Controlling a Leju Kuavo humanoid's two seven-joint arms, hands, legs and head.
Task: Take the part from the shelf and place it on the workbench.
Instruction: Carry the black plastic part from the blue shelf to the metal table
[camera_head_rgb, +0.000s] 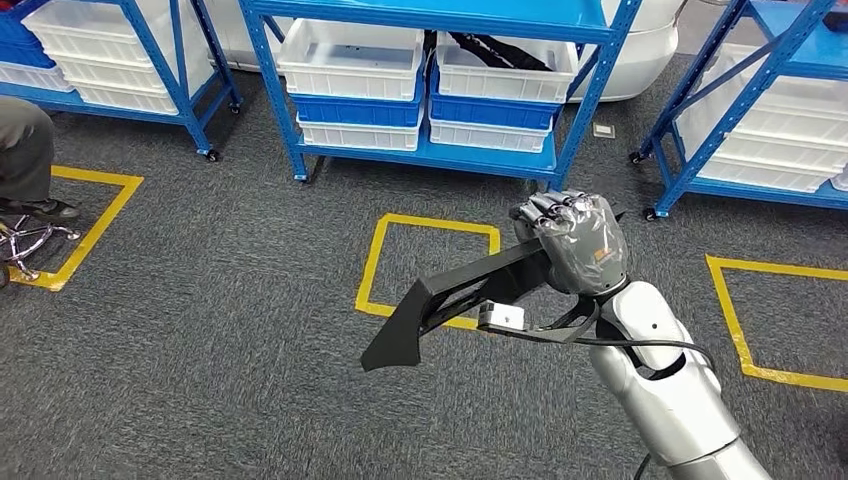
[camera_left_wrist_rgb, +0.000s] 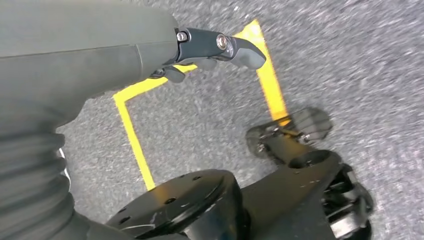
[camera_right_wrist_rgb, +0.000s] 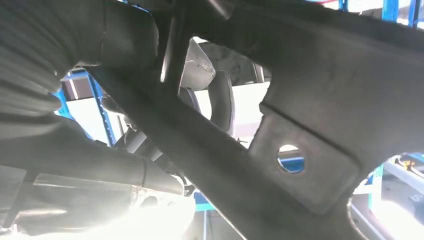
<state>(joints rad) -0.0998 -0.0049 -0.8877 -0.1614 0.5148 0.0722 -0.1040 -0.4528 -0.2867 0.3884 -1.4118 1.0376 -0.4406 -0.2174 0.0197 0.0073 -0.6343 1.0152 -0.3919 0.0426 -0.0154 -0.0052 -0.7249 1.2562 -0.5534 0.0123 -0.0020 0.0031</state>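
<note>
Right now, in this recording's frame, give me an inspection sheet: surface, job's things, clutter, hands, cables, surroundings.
Surface: grey carpet floor with yellow tape squares; workbench not seen.
Job's things: black angular plastic part, gripped in the right hand, off the shelf.
Clutter: small pale square card on the carpet near the shelves; a chair's wheeled base at the left edge.
Hands: left hand holds nothing, hanging above the floor.
Cables: black cable along the right forearm.
Surroundings: blue metal shelves holding white plastic bins; a seated person's leg.
</note>
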